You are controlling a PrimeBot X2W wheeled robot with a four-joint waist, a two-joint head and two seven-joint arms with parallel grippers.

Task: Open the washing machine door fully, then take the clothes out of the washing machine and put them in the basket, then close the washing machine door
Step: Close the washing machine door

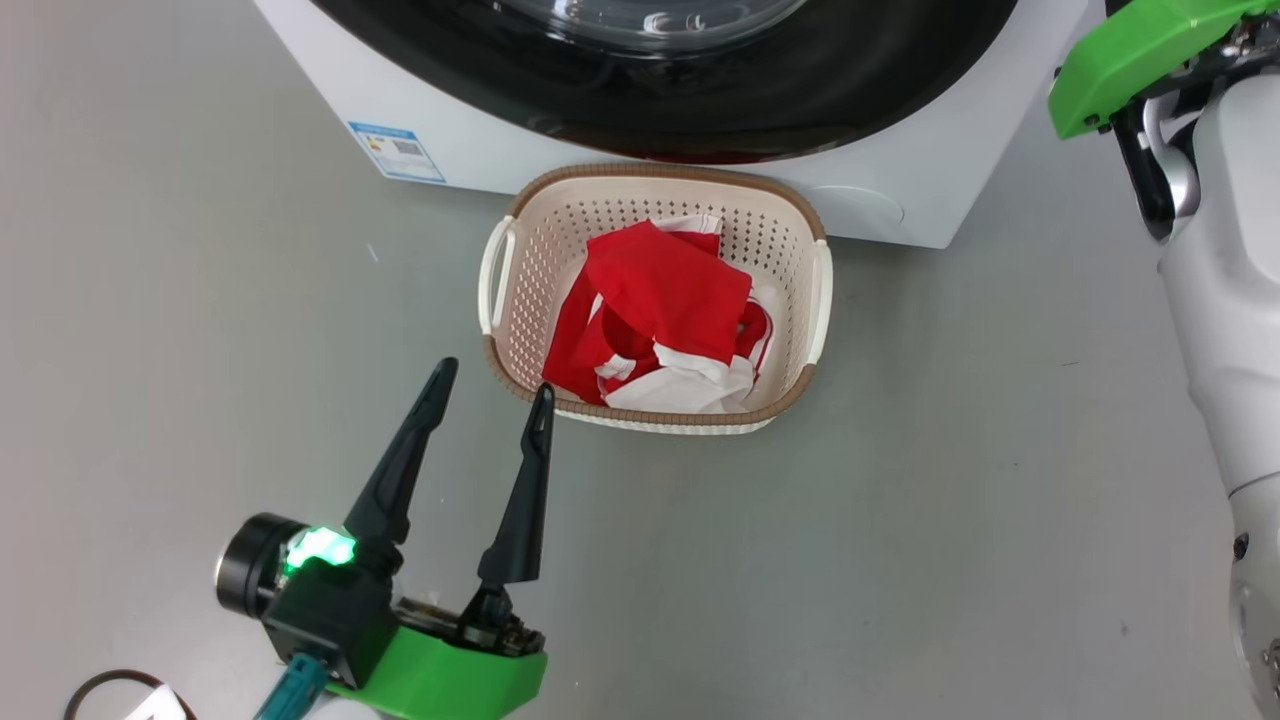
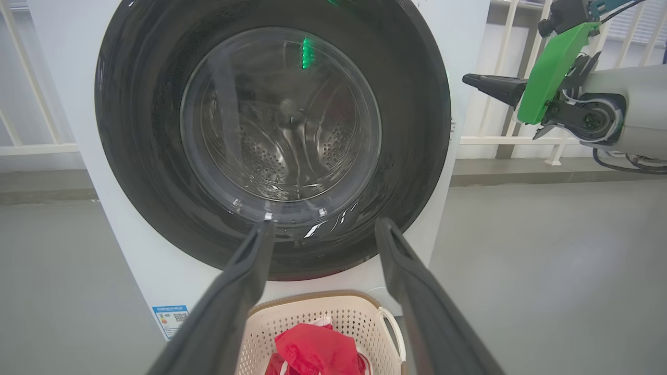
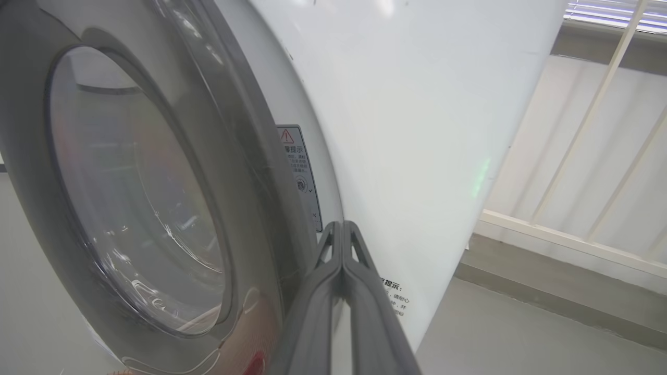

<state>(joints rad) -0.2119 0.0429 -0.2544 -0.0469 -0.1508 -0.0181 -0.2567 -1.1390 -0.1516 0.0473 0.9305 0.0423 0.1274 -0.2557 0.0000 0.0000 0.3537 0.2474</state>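
Note:
The washing machine door point(image 2: 140, 130), a black rim around clear glass, lies against the front of the white washing machine point(image 2: 469, 31); I cannot tell whether it is latched. Through the glass the steel drum looks bare. The cream basket point(image 1: 520, 215) stands on the floor just in front of the machine, with the red and white clothes point(image 1: 665, 300) piled inside. Near the basket's front left corner my left gripper point(image 1: 495, 378) is open with nothing between its fingers. Beside the door's right edge my right gripper point(image 3: 341, 225) is shut on nothing, and it also shows as right gripper point(image 2: 490, 86).
Grey floor point(image 1: 950, 520) stretches to the right of the basket and in front of it. A white railing point(image 2: 521, 140) runs behind the machine. A dark cable loop point(image 1: 110, 685) hangs from my left arm at the lower left. My right forearm point(image 1: 1230, 300) hangs at the right edge.

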